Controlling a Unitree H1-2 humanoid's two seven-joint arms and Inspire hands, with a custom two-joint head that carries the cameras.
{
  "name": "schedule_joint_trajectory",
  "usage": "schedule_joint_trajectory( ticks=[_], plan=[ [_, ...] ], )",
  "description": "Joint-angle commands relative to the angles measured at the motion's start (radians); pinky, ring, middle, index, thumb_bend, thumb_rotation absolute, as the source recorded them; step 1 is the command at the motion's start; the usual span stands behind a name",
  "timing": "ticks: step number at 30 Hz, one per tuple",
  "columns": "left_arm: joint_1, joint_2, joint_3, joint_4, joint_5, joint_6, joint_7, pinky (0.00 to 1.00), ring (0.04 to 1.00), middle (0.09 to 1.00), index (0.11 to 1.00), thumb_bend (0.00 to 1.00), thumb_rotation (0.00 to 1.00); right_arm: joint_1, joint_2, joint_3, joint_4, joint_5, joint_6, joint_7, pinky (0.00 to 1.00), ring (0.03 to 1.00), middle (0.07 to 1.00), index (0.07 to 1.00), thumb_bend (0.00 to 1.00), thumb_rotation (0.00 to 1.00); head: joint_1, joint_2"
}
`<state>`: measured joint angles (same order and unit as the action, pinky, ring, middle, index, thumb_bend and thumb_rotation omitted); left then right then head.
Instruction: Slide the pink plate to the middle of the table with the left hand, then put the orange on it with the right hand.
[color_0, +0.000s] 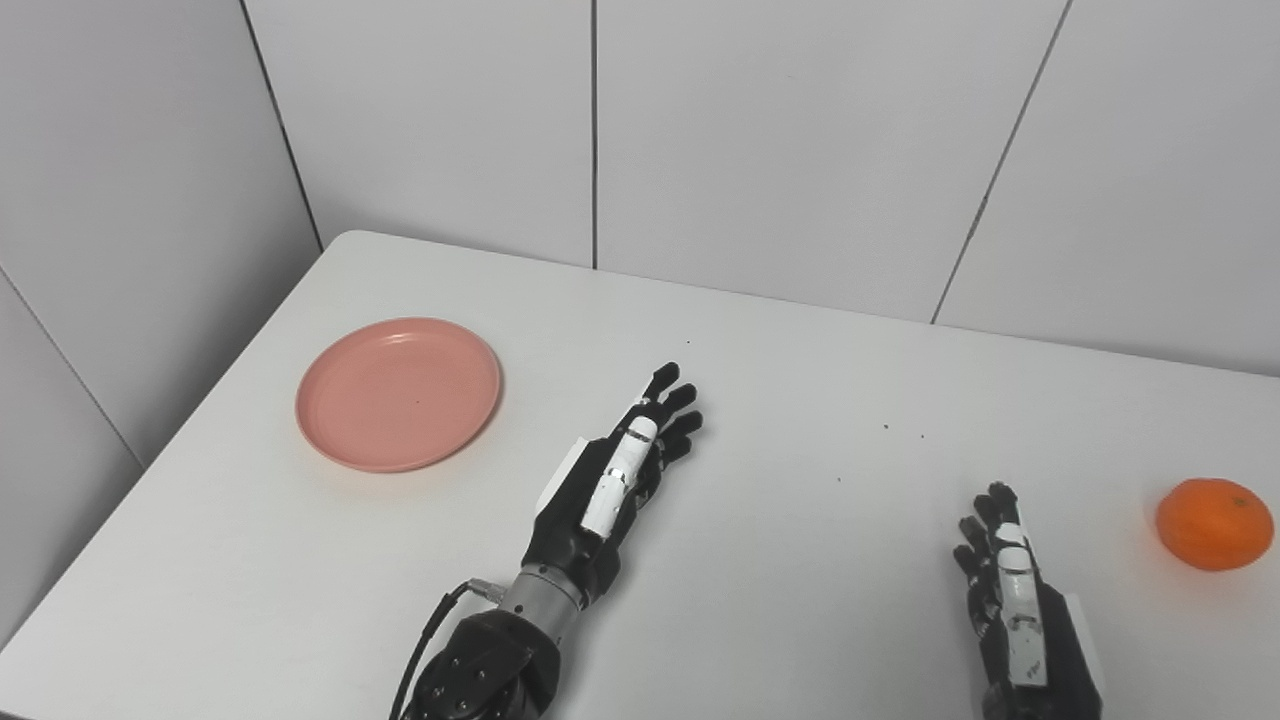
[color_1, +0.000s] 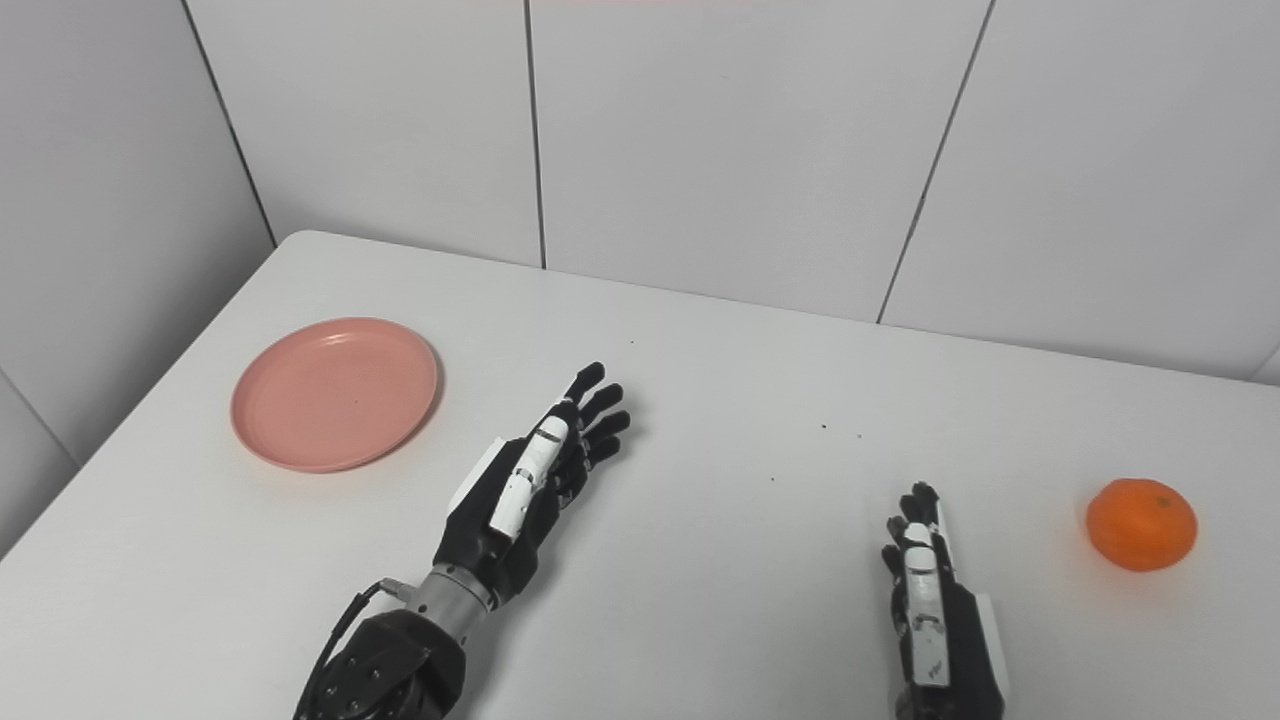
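White wall panels with dark seams are seen behind a plain white table (color_0: 800, 400). On it, at about nine o'clock from the centre, a round, shallow pink plate (color_0: 399, 393) is set flat, with nothing on it. Just beside its right side, apart from the rim, the black-and-white left hand (color_0: 620, 475) is held over the tabletop, fingers straight and slightly spread, gripping nothing. At three o'clock, near the right edge, a round orange fruit (color_1: 1141, 524) is found. Between centre and fruit, at five o'clock, the right hand (color_1: 925, 590) is extended, fingers loosely apart, empty.
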<state>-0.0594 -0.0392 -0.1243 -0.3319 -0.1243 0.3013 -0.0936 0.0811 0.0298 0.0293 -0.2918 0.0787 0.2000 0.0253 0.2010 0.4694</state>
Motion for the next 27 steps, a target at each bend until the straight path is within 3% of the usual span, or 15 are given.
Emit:
schedule_joint_trajectory(
  ticks=[1, 9, 17, 27],
  plan=[
    [-0.052, 0.012, 0.012, -0.031, 0.003, 0.005, -0.002, 0.93, 0.911, 0.936, 0.931, 0.42, 1.00, -0.011, 0.001, -0.005, -0.019, 0.006, -0.050, 0.003, 1.00, 0.992, 1.000, 0.999, 0.19, 1.00, -0.001, 0.001],
    [-0.129, 0.041, 0.058, -0.051, -0.047, 0.060, -0.012, 0.91, 0.904, 0.926, 0.920, 0.42, 1.00, -0.012, 0.000, -0.005, -0.025, 0.005, -0.041, 0.003, 1.00, 0.993, 1.000, 1.000, 0.19, 1.00, 0.003, 0.002],
    [-0.214, 0.076, 0.142, -0.042, -0.105, 0.107, -0.003, 0.91, 0.906, 0.924, 0.917, 0.38, 1.00, -0.013, -0.002, -0.008, -0.019, 0.005, -0.042, 0.003, 1.00, 0.995, 1.000, 1.000, 0.19, 1.00, 0.012, -0.002],
    [-0.288, 0.128, 0.255, -0.009, -0.127, 0.109, 0.031, 0.90, 0.896, 0.912, 0.907, 0.34, 1.00, -0.018, -0.001, -0.015, -0.017, 0.029, -0.025, 0.008, 1.00, 1.000, 1.000, 1.000, 0.18, 1.00, 0.027, -0.013]
  ],
)
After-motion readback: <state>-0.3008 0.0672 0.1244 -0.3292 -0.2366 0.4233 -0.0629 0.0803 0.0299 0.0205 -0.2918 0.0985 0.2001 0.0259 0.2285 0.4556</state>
